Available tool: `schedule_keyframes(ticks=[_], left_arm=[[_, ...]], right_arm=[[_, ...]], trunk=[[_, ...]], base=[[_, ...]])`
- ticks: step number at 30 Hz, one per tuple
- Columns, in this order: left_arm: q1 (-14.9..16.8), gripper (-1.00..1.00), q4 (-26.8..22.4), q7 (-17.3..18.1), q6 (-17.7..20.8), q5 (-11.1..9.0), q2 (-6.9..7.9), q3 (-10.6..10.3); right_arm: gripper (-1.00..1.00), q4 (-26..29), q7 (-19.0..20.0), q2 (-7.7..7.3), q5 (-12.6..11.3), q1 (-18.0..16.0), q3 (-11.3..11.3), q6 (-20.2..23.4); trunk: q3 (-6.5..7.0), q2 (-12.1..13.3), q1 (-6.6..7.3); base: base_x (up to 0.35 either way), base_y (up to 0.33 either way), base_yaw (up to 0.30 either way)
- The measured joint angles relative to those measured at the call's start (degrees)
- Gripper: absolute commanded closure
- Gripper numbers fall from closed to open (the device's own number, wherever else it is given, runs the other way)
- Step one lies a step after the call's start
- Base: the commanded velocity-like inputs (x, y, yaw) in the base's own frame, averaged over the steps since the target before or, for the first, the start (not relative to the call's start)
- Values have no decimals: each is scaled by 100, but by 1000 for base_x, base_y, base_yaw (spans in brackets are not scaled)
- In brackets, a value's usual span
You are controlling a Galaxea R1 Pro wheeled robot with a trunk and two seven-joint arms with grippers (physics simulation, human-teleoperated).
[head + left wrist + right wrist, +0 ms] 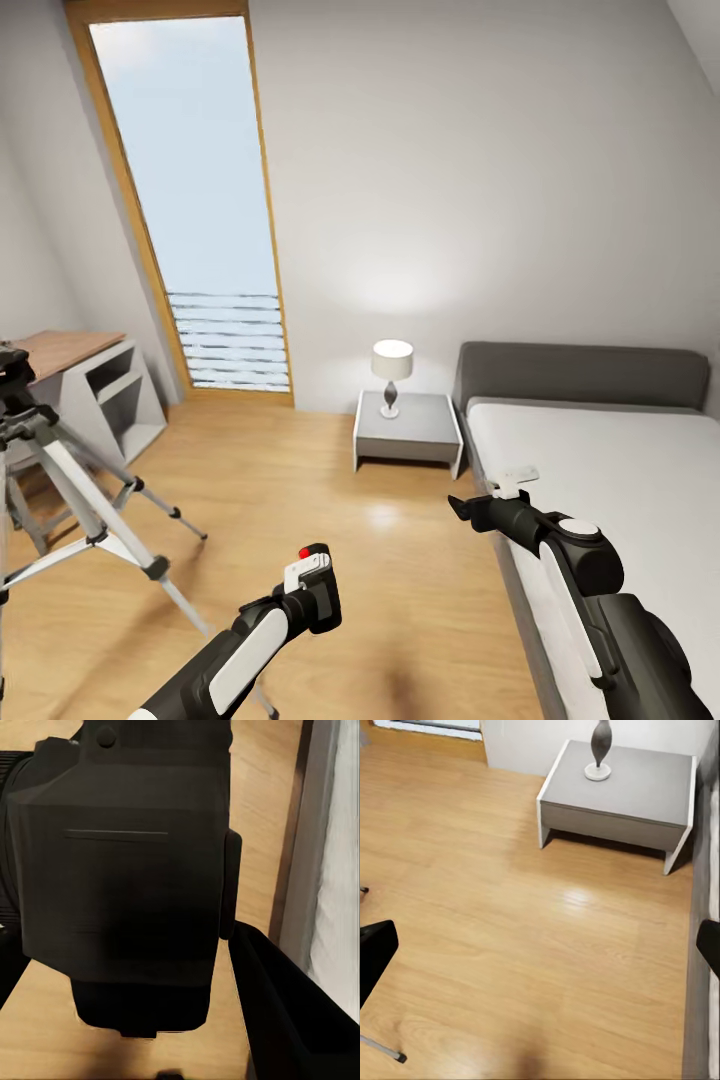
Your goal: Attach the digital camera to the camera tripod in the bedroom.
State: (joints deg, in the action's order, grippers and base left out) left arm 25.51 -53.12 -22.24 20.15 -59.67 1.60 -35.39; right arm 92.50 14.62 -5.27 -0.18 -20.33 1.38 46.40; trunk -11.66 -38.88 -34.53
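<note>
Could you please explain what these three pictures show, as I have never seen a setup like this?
This is a simulated two-armed robot in a bedroom. The big picture looks down from its head: the left hand holds a small black digital camera with a red button, and the right hand hangs open and empty beside the bed. The camera tripod stands on the wood floor at the left, with no camera on it yet. A lamp sits on the grey nightstand. The other two pictures come from cameras on each wrist: the left one sees the held camera close up, the right one looks at the floor and nightstand.
</note>
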Motion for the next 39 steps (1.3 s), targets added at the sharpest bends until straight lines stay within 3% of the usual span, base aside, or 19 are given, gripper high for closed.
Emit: schedule_keyframes(ticks=[12, 39], left_arm=[[-1, 100, -2, -2, -39, 0, 0, 0], [-6, 100, -9, -3, -76, -1, 0, 1]], right_arm=[[-100, -1, 0, 3, 0, 0, 0, -1], [-100, -1, -3, -6, 0, 6, 8, -1]], trunk=[[0, 1, -2], [0, 0, -2]], base=[[140, -125, -162], [9, -79, -13]])
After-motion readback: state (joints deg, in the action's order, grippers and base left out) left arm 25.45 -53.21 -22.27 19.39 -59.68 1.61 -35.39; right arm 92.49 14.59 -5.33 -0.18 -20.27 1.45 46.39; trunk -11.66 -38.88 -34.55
